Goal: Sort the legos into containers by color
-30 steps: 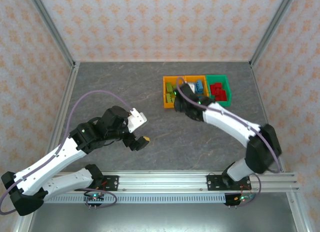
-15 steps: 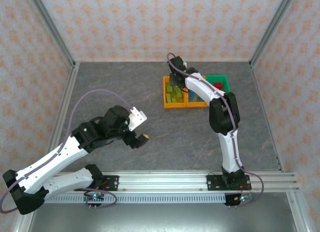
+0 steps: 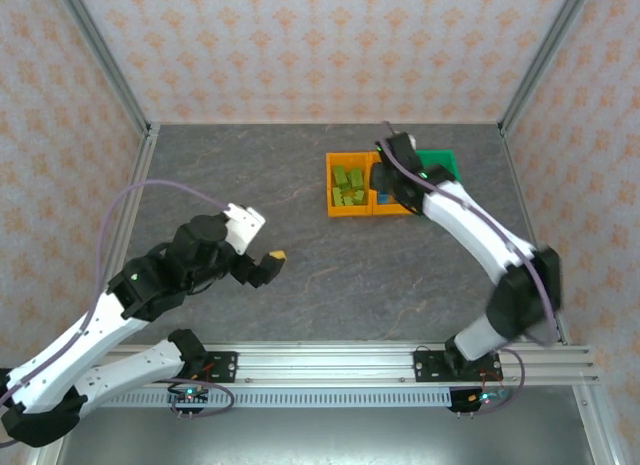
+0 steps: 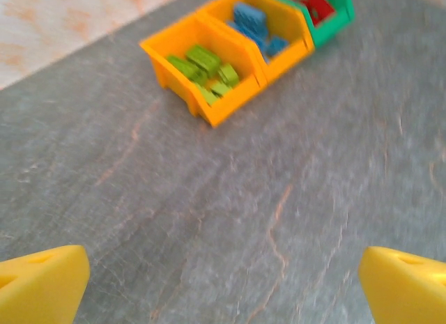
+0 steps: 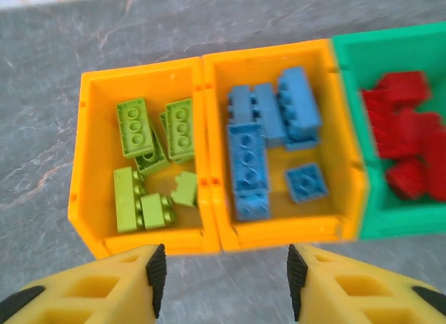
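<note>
Three containers stand in a row at the back right. The left orange bin [image 5: 139, 240] [image 3: 331, 185] holds lime legos [image 5: 150, 167]. Beside it, the middle orange bin [image 5: 286, 230] [image 3: 392, 210] holds blue legos [image 5: 268, 139]. Red legos [image 5: 408, 139] lie in the green bin [image 5: 397, 223] [image 3: 446, 159]. My right gripper [image 5: 221, 289] [image 3: 392, 185] hovers over the middle bin's near edge, open and empty. Far to the left over bare floor, my left gripper [image 4: 223, 289] [image 3: 265, 267] is wide open and empty. The left wrist view shows the three bins [image 4: 216, 104] far ahead.
The grey marbled floor [image 3: 300, 215] is fenced by metal posts and patterned walls. The right arm [image 3: 480, 235] stretches from the near rail up to the bins. Open floor lies between the left gripper and the bins.
My right gripper has shifted right from over the lime bin to the blue bin and its jaws have opened. The left gripper drew back slightly to the left.
</note>
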Motion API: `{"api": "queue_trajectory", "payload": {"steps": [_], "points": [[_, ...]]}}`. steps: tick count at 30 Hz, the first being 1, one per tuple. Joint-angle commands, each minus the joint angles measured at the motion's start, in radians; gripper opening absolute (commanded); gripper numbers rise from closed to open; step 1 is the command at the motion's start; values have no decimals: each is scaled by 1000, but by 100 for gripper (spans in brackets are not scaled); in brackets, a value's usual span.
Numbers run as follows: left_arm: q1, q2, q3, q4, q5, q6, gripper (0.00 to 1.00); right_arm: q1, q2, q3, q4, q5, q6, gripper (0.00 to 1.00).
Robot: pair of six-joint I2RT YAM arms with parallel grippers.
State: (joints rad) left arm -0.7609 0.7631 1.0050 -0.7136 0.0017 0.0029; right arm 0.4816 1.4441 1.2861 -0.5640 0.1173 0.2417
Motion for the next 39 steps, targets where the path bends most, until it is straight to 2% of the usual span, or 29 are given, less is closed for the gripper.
{"api": "queue_trajectory", "payload": {"steps": [1, 3, 7, 10, 12, 14, 16, 18, 20, 21, 23, 24, 25, 26, 27, 28, 29, 30, 31, 32, 33, 34, 39], "points": [[5, -58, -65, 125, -249, -206, 100, -1, -194, -198, 76, 172, -2, 56], [5, -99, -165, 207, -439, -239, 100, -3, -341, -336, 133, 277, -29, 63], [6, -162, -391, 446, -693, -172, 100, -8, -557, -584, 280, 480, -102, 78], [33, -150, -542, 669, -832, -32, 100, -39, -640, -813, 601, 550, -270, 84], [103, -99, -609, 799, -859, 34, 100, -97, -627, -950, 823, 552, -311, 98], [224, -30, -644, 865, -805, 21, 100, -188, -590, -997, 883, 471, -261, 99], [350, 52, -659, 937, -691, -4, 100, -287, -526, -998, 911, 389, -198, 99], [472, 158, -694, 1096, -539, -20, 100, -363, -418, -1029, 1079, 327, -194, 99], [570, 275, -697, 1204, -405, -27, 100, -397, -307, -1004, 1150, 315, -175, 99], [604, 342, -691, 1255, -371, -28, 100, -403, -268, -978, 1156, 273, -188, 99], [663, 454, -673, 1342, -280, -31, 100, -403, -161, -960, 1283, 229, -222, 99], [681, 509, -664, 1383, -263, -33, 100, -406, -118, -960, 1336, 215, -222, 99], [688, 535, -625, 1347, -234, -33, 100, -414, -38, -960, 1414, 195, -219, 99], [692, 578, -614, 1385, -211, -17, 100, -421, 35, -951, 1465, 121, -247, 99], [693, 627, -616, 1437, -189, -4, 100, -419, 85, -924, 1467, 92, -265, 100], [696, 712, -618, 1519, -162, 6, 100, -417, 103, -893, 1431, 114, -263, 99], [698, 769, -601, 1562, -148, 19, 100, -418, 67, -884, 1348, 110, -245, 99], [709, 730, -597, 1470, -132, -4, 100, -420, 72, -884, 1367, 133, -241, 99], [712, 735, -583, 1476, -154, -7, 100, -413, 84, -901, 1416, 141, -252, 99], [709, 740, -600, 1503, -162, -7, 100, -410, 76, -888, 1375, 143, -248, 99], [709, 729, -586, 1458, -168, -14, 100, -415, 75, -882, 1365, 132, -246, 99], [708, 739, -597, 1502, -170, -8, 100, -416, 77, -893, 1391, 132, -251, 99], [708, 736, -588, 1478, -154, -5, 100, -416, 76, -886, 1374, 129, -249, 99]]}}
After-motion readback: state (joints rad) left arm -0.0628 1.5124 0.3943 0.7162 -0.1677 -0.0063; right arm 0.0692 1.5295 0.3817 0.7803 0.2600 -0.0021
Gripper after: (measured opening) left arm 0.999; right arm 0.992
